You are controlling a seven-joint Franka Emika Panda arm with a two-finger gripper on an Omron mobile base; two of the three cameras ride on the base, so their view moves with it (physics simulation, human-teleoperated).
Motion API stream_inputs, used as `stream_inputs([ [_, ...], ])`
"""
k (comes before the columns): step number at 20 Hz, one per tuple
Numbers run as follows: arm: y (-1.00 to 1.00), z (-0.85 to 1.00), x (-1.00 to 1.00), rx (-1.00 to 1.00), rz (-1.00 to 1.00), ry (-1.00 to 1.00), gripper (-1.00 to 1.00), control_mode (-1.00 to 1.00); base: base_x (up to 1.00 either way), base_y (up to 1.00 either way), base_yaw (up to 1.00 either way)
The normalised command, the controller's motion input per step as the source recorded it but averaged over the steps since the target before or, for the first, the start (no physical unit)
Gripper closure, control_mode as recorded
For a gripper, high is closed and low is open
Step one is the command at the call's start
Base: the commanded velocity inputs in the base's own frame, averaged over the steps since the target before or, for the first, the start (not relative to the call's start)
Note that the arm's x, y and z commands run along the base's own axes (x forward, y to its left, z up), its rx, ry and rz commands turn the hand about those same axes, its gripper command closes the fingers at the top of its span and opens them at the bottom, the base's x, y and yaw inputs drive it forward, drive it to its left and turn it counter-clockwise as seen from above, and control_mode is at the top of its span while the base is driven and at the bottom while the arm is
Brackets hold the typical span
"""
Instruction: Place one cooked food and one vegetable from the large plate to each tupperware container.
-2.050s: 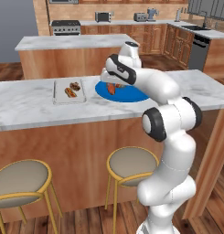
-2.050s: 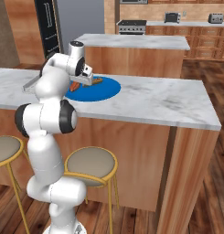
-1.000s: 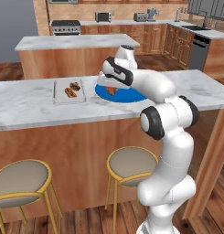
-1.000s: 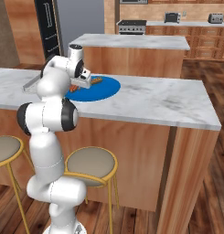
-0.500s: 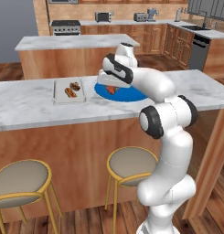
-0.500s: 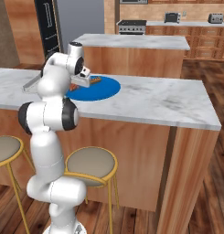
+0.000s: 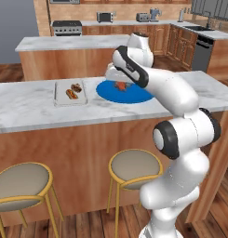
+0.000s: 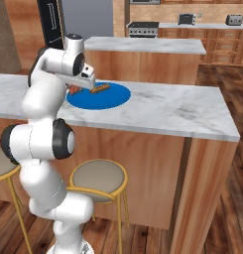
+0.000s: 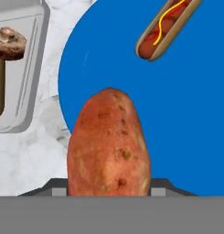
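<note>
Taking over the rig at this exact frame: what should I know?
Gripper: closed around the red-orange vegetable, over the near edge of the blue plate; whether it has lifted clear I cannot tell.
Plate: one hot dog lies on it.
Pale grey container, left of the plate on the counter: holds a hot dog and the brown lumpy vegetable.
Done: that container has its pair.
Left: carry the gripped vegetable to the other container, then the plate's hot dog after it.
</note>
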Motion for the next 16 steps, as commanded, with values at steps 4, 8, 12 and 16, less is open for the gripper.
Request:
stream_inputs([
  [4,-0.20,0.07,-0.92,0.00,0.00,-0.06,1.00,-1.00,0.00,0.00,0.00],
  [8,0.03,0.00,-0.51,0.00,0.00,-0.03,1.00,-1.00,0.00,0.00,0.00],
  [12,0.00,0.11,-0.33,0.00,0.00,-0.15,1.00,-1.00,0.00,0.00,0.00],
  [16,0.00,0.16,-0.21,0.00,0.00,-0.13,1.00,-1.00,0.00,0.00,0.00],
])
